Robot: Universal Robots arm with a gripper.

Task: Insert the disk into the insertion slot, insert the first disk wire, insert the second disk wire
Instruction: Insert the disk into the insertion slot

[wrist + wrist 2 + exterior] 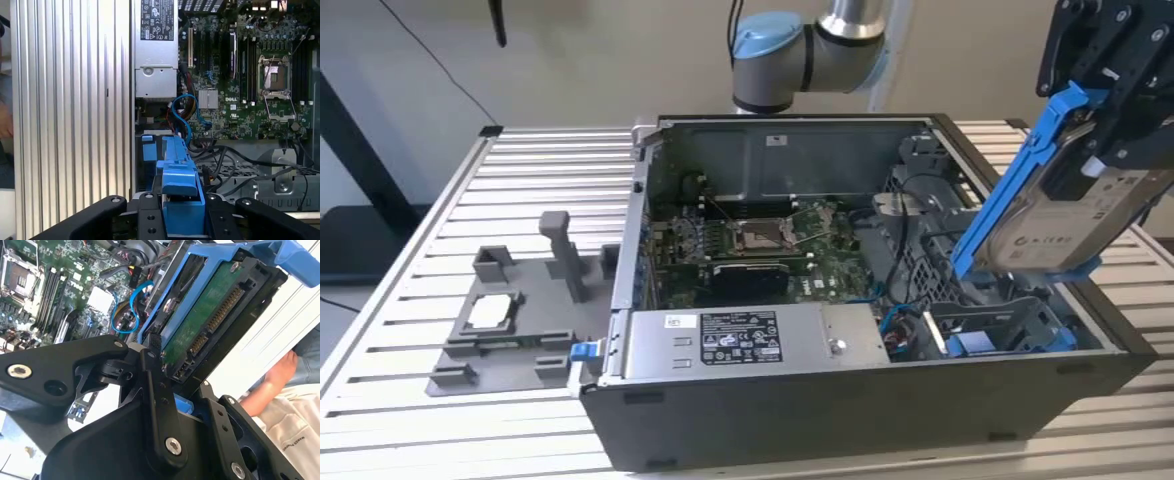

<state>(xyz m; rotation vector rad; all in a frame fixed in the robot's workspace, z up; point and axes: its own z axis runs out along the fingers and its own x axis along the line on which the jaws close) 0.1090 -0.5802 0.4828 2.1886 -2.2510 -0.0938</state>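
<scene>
Flat blue-framed disk, black gripper clamping

The silver-grey jointed robot arm, with a pale blue joint cap, stands at twelve o'clock in the exterior view. Toward two o'clock hangs the black linkage gripper, reaching down toward six o'clock. Its fingers are clamped from both sides on the disk, a flat silver-grey hard drive in a bright blue plastic carrier. The disk is held in the air and tilted from one o'clock to seven o'clock. In the first wrist view the black fingers press against the carrier on either side.
</scene>
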